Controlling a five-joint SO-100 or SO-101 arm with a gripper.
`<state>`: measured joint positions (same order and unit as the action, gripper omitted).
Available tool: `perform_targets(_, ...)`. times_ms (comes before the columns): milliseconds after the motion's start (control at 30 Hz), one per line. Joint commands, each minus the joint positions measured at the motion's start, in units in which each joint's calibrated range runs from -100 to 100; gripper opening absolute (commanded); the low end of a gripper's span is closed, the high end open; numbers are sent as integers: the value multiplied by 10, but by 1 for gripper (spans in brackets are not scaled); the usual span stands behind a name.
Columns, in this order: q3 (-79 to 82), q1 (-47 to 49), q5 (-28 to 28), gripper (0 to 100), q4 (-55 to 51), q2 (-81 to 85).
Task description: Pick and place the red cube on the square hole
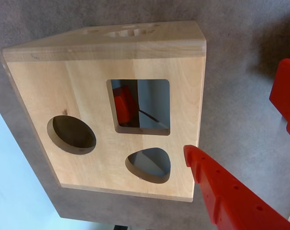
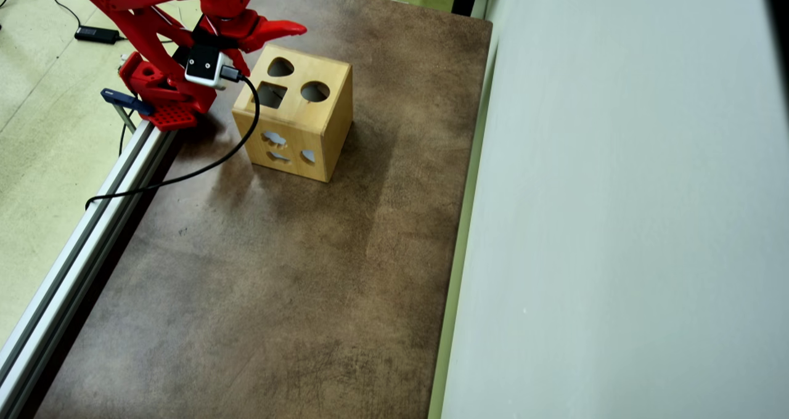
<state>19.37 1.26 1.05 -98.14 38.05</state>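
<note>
— Brown, mottled bench [image 2: 296,271] fills most of the overhead view, with a pale grey wall panel [image 2: 629,191] on the right and a silver aluminium rail [image 2: 92,222] along the left edge. What is the claw doing?

— The red plastic claw [image 2: 271,37] hangs over the far left edge of the box, spread open and holding nothing. In the wrist view one long red finger [image 1: 231,191] reaches in from the lower right, and the other finger [image 1: 284,91] shows at the right edge, well apart from it.

— What sits right behind the claw?

— A small white and black wrist camera [image 2: 203,65], with a black cable [image 2: 203,166] looping down across the bench to the rail. The red arm [image 2: 154,12] folds back to its base [image 2: 163,101] at the upper left.

— And below the claw?

— The light wooden shape-sorter box [image 2: 320,129], standing on the bench. Its top face has three cutouts: the dark square hole [image 1: 154,103], a round hole [image 1: 72,135] and a heart-like rounded hole [image 1: 148,165]. The side facing the overhead camera has more small cutouts.

— Where is the small bright red cube [image 1: 124,106]?

— Inside the box. The wrist view shows it through the square hole, against the left side of the opening, lying below the top face. In the overhead view the square hole [image 2: 271,95] just looks dark, and I cannot make out the cube there.
</note>
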Motion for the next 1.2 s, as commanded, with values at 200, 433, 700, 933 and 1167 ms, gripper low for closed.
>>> perform_targets(200,-2,3,0,94,-2,30)
perform_targets(433,0,3,0,94,-2,69)
perform_targets(700,1,0,0,94,1,79)
perform_targets(933,2,-1,0,94,2,72)
perform_targets(1167,3,-2,2,94,2,72)
